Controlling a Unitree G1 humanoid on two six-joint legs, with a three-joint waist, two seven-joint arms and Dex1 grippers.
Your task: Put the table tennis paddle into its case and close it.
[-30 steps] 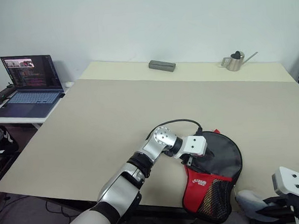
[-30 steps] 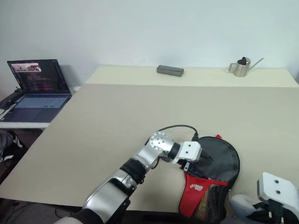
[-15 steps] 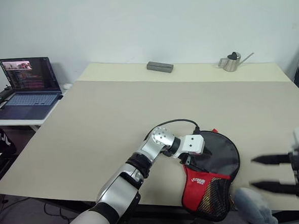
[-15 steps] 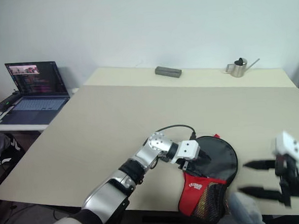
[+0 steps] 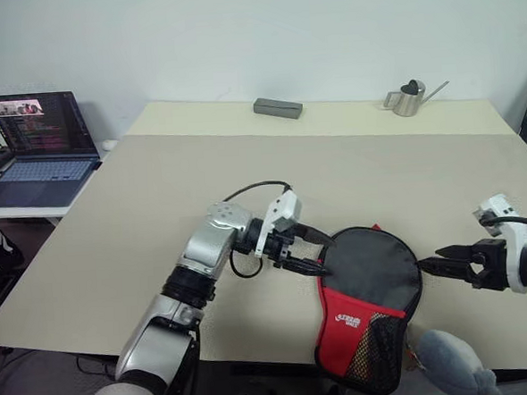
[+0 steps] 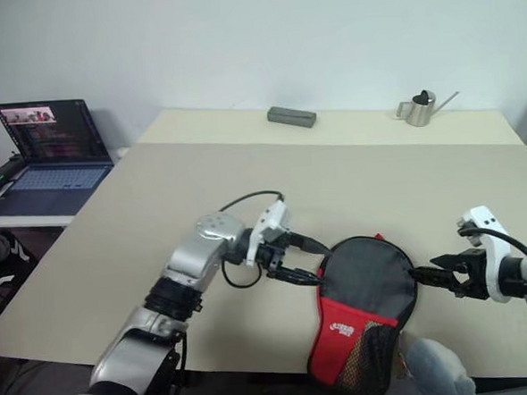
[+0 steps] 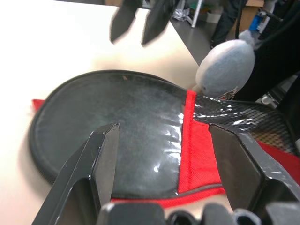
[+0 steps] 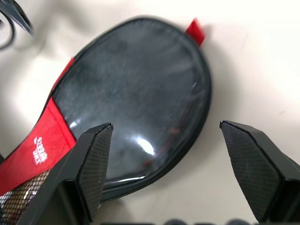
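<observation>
A laptop point(image 5: 32, 140) is seen open on a side desk at far left. The left gripper point(image 5: 317, 253) is held at the case's left edge, fingers point(image 7: 101, 154) spread and empty. The case point(image 5: 369, 281), paddle-shaped, lies flat at the table's point(image 5: 156, 195) near edge: glossy black fabric above, red band with white logo and black mesh pocket below, overhanging. Whether the paddle is inside cannot be told. A grey soft lump point(image 5: 453, 365) sits beside the mesh. The right gripper point(image 5: 439, 265) is just right of the case, fingers point(image 8: 91, 161) apart, empty.
</observation>
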